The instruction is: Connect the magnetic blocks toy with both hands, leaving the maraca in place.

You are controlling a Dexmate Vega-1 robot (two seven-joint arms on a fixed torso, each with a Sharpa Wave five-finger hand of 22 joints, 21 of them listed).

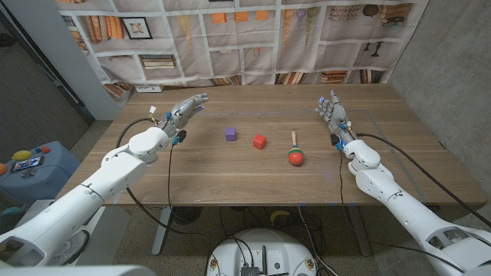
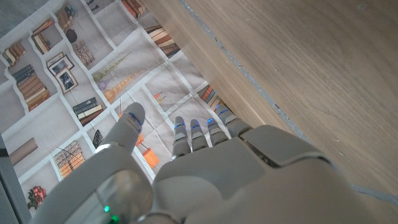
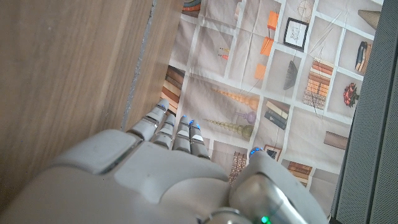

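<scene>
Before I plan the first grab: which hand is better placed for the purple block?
Left, probably. The purple block lies on the left hand's side of the table, while the red block and the maraca lie between it and the right hand.

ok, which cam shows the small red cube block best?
Head view: the small red cube block sits in plain sight mid-table, between the purple cube block and the maraca. Both wrist views show hand palms, wood and backdrop, no block.
</scene>
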